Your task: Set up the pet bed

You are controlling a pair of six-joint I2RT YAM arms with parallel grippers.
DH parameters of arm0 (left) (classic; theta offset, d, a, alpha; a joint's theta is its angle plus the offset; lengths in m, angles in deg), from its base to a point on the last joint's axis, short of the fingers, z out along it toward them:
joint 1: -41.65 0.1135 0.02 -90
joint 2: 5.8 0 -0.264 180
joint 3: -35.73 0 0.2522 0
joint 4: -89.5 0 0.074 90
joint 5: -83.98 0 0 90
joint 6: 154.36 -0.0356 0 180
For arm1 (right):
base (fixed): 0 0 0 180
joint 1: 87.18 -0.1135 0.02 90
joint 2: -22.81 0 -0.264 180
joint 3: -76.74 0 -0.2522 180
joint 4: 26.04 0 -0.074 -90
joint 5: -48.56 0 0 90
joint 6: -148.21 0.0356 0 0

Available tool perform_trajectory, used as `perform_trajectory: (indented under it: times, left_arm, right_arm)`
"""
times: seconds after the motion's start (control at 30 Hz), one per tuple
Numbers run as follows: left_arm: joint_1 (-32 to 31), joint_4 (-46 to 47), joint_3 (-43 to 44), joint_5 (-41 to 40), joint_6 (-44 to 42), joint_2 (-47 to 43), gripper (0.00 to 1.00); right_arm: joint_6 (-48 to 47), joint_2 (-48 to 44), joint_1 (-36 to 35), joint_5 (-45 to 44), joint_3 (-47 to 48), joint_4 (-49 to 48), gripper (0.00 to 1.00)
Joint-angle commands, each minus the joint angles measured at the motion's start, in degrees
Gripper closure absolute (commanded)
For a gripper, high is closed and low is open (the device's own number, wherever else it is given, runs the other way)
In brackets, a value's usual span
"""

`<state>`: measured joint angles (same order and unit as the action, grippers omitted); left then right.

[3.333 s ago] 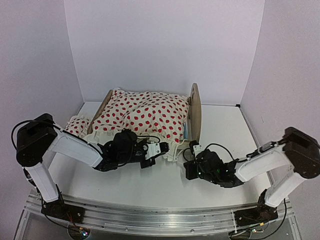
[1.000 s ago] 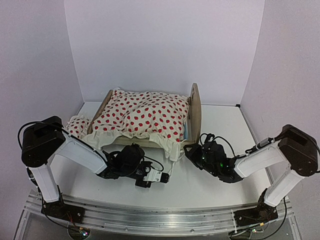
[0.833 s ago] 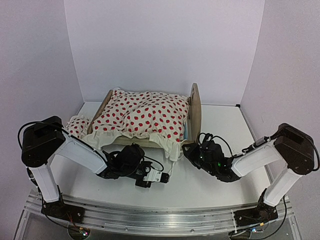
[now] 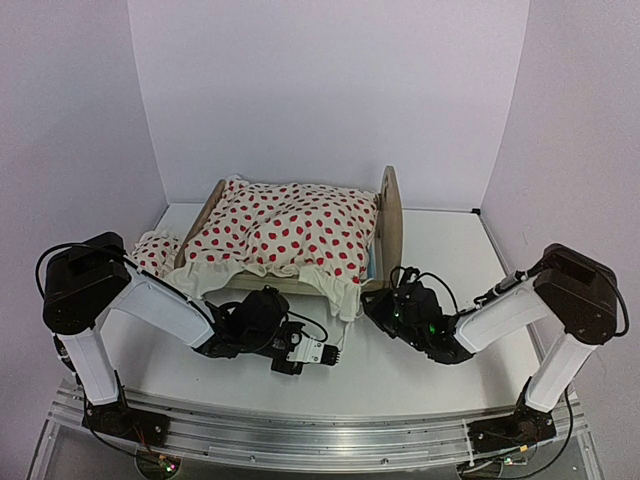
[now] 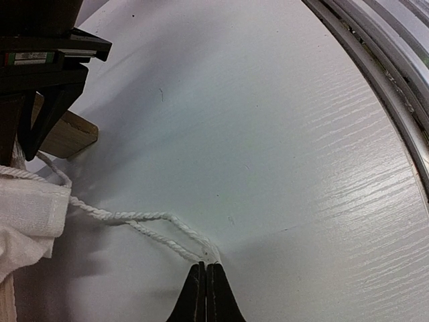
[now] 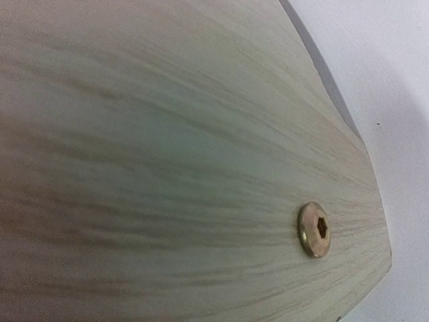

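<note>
The pet bed [image 4: 390, 225] stands at the back centre, its rounded headboard on the right. A red-dotted white ruffled blanket [image 4: 285, 235] covers it, and only a blue sliver of mattress [image 4: 372, 262] shows by the headboard. My left gripper [image 4: 340, 352] lies low on the table in front of the bed. In the left wrist view it [image 5: 206, 265] is shut on the loop of a white string [image 5: 141, 218] that runs from the blanket's corner [image 5: 27, 208]. My right gripper [image 4: 373, 305] is against the headboard's base. The right wrist view shows only wood [image 6: 167, 168] and a brass bolt [image 6: 314, 229], with the fingers hidden.
A small red-dotted pillow [image 4: 155, 248] lies on the table left of the bed's footboard [image 4: 205, 212]. A wooden bed leg [image 5: 67, 134] stands just beyond the string. White walls close in the back and both sides, and a metal rail [image 4: 320, 430] runs along the near edge.
My left gripper has pulled back from the blanket's front edge toward the near side, then stayed still. My right gripper has moved toward the bed, up against the headboard's base.
</note>
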<state>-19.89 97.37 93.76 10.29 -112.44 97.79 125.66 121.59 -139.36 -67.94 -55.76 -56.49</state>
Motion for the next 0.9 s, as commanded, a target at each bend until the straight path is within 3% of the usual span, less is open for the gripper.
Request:
perform_trajectory:
  times: [0.0,0.2,0.37,0.53,0.67,0.87]
  left_arm:
    - [0.2,2.0,1.5,0.1,-0.5,-0.1,1.00]
    - [0.2,2.3,1.6,-0.3,-0.5,-0.3,1.00]
    - [0.2,2.6,1.5,-0.6,-0.4,-0.3,1.00]
    - [0.2,3.7,1.8,-0.7,-0.2,-0.1,1.00]
    - [0.3,4.2,2.0,-0.4,-0.3,0.2,1.00]
    - [0.3,3.9,2.4,0.5,-0.6,0.5,1.00]
  right_arm:
    - [-1.8,0.6,2.1,-1.4,0.7,-3.7,0.81]
    - [-5.3,-0.4,2.7,-2.0,-0.9,-6.4,1.00]
    - [-7.7,-5.3,2.7,-1.6,-3.0,-4.5,1.00]
    - [-14.1,-12.8,1.5,0.1,-0.8,7.7,1.00]
    - [-25.7,-18.6,-0.1,1.5,7.0,23.5,1.00]
    - [-42.6,-23.7,-0.3,-0.5,17.4,35.5,1.00]
